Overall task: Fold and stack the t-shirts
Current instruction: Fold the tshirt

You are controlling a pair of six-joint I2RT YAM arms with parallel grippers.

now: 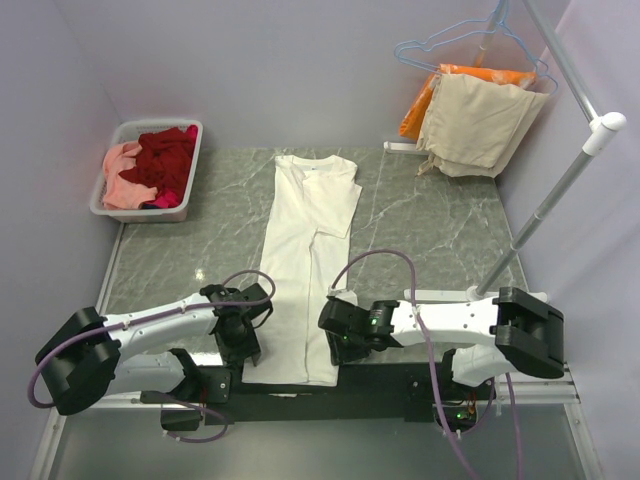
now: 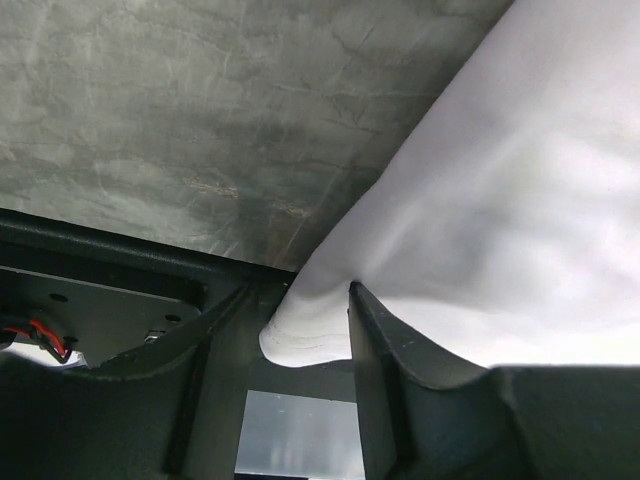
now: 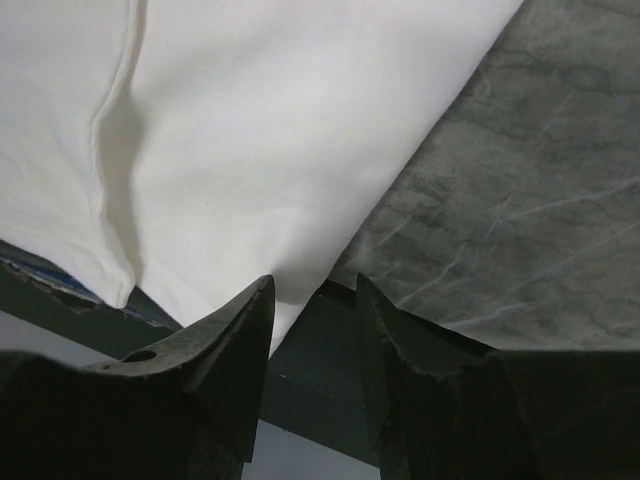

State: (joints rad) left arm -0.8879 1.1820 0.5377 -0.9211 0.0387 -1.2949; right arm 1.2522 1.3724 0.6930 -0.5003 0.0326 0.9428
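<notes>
A white t-shirt [image 1: 305,250], folded lengthwise into a long strip, lies down the middle of the table with its collar far and its hem at the near edge. My left gripper [image 1: 243,345] sits at the hem's left corner. In the left wrist view the stitched hem corner [image 2: 310,335] lies between the parted fingers [image 2: 385,345] of that gripper [image 2: 298,290]. My right gripper [image 1: 337,345] is at the hem's right corner. Its jaws [image 3: 315,282] stand apart, the cloth edge [image 3: 290,300] against the left finger. Dark red [image 1: 168,158] and salmon pink [image 1: 120,178] t-shirts fill a basket.
The white basket [image 1: 150,213] stands at the table's far left corner. Beige cloth [image 1: 480,125] and orange cloth [image 1: 420,105] hang from a hanger at the back right. A white pole [image 1: 560,190] slants over the right edge. A dark rail [image 1: 380,380] runs along the near edge.
</notes>
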